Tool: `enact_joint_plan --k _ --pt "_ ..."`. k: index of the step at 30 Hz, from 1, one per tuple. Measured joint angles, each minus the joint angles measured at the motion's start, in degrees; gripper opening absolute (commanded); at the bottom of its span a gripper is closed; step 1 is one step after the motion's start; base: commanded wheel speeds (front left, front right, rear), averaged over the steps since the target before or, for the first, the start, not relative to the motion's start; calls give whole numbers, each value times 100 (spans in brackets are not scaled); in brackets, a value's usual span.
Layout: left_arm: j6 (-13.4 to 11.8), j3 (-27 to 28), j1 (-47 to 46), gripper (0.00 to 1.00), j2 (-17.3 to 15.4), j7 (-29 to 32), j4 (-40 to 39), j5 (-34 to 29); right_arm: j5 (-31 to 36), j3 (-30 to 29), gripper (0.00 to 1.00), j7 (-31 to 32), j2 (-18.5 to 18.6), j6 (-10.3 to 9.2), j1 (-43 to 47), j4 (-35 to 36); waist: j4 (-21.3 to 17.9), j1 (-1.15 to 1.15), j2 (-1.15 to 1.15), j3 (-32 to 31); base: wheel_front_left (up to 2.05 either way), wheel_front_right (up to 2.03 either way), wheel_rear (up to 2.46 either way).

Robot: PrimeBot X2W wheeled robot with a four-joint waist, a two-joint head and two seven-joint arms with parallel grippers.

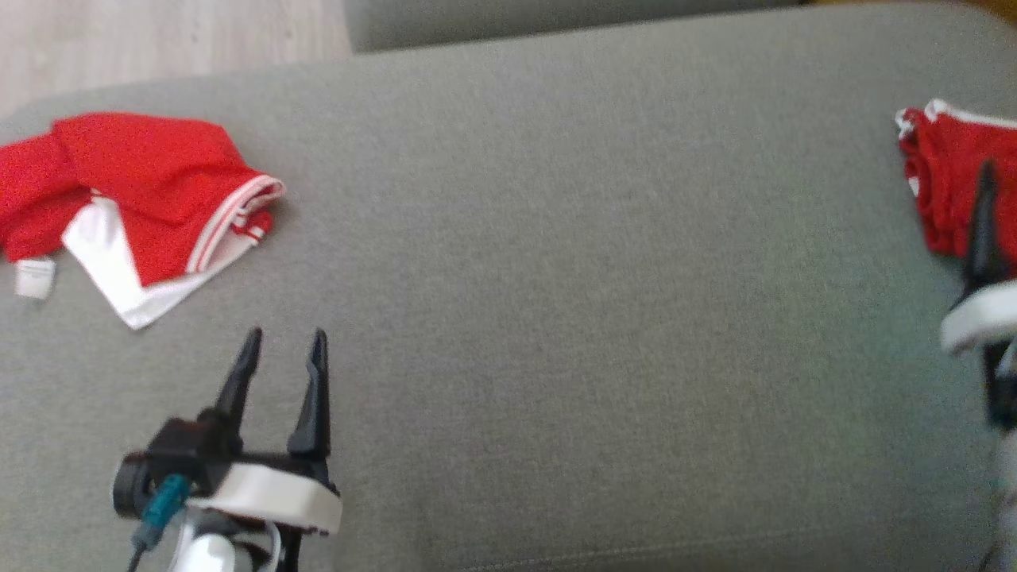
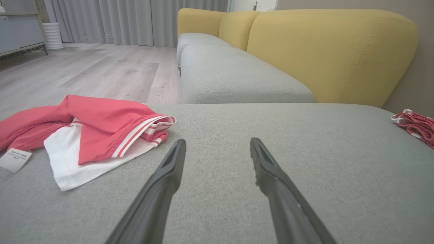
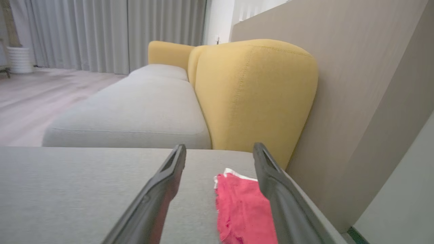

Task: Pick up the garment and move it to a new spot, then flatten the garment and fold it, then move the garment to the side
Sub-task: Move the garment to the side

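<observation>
So the big thing here is the grey sofa seat (image 1: pixel 556 278), which is what everything's sitting on. There's a yellow backrest (image 2: pixel 332 51) behind it and pale wood floor (image 2: pixel 84 67) off the far edge.

Over on the robot's left side of the seat there's a crumpled red-and-white garment (image 1: pixel 151 183), bunched up with its striped hem showing and the white part sticking out underneath.

The folded red garment (image 1: pixel 945 183) is way over on the right edge of the seat, close to the backrest and well apart from the crumpled one. It looks like a compact bundle with a bit of white trim at the far end.

The left gripper (image 1: pixel 284 340) hangs over bare cushion just beside the crumpled piece, fingers apart, nothing in them. The right gripper (image 3: pixel 219 147) is at the folded garment, fingers spread wide too. The cloth lies under and between them, not pinched.

Smallest bit: a white label (image 1: pixel 35 278) flopped out on the cushion at the crumpled garment's left end.
</observation>
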State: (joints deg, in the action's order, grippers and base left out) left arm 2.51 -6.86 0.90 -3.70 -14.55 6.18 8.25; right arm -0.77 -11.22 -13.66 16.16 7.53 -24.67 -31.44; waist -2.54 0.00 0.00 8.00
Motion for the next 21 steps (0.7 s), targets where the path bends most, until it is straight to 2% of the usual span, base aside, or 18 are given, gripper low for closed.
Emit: enact_joint_plan --k 5,8,14,21 --pt "85 -33 304 100 21 0 244 -1 -24 97 100 4 -681 0 1469 1378 167 0 0 -393 0 0 0" --pt "155 -89 448 100 23 0 408 -7 2 182 100 4 -972 0 2221 1773 290 0 0 -562 0 0 0" --pt "153 2 511 100 33 0 644 -63 82 430 100 -16 -1236 0 2941 1862 458 0 0 -836 0 0 0" --pt "154 232 712 100 23 1 869 -71 -8 688 100 -54 -1344 0 3021 1556 537 0 0 -943 0 0 0"
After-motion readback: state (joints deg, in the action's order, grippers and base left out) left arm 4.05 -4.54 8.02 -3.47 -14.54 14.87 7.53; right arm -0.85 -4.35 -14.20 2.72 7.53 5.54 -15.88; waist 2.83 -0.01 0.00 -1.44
